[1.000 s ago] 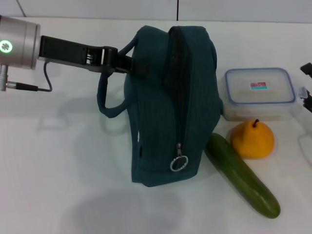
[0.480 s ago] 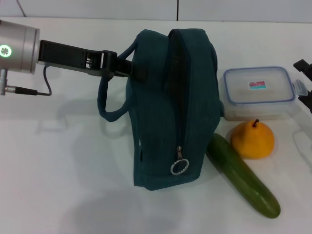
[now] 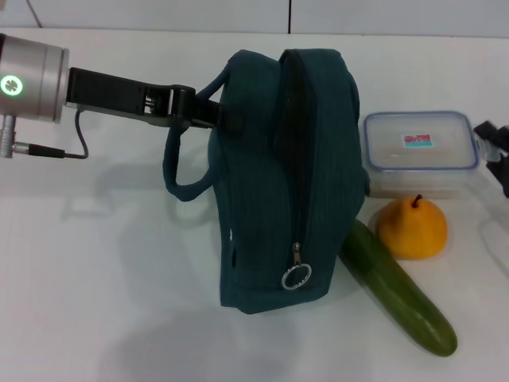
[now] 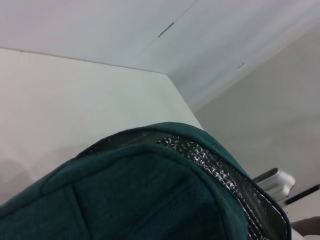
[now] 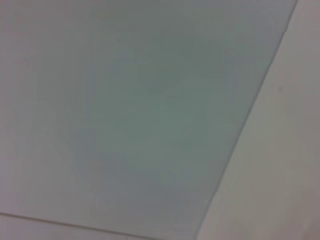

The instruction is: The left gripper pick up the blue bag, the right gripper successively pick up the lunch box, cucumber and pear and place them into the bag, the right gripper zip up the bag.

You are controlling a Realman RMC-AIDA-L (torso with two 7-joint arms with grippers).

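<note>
The blue bag [image 3: 286, 175] stands upright in the middle of the white table, its long zipper open and the silver ring pull [image 3: 295, 277] hanging low on the front. My left gripper [image 3: 216, 114] reaches in from the left and is shut on the fabric of the bag's side; the left wrist view shows the bag [image 4: 140, 190] and its silver lining. Just right of the bag lie the lunch box [image 3: 420, 148], the pear [image 3: 412, 228] in front of it, and the cucumber [image 3: 398, 290] slanting toward the front. Only part of my right gripper [image 3: 495, 150] shows, at the right edge beside the lunch box.
The bag's handle loop [image 3: 179, 171] hangs free on the left side. The cucumber's upper end touches the bag's lower right corner. The white table [image 3: 95, 278] stretches to the left and front of the bag. The right wrist view holds only a blank pale surface.
The left gripper has shifted the bag slightly to the right, and the ring pull moved with it. The right gripper has edged a little further in from the right edge.
</note>
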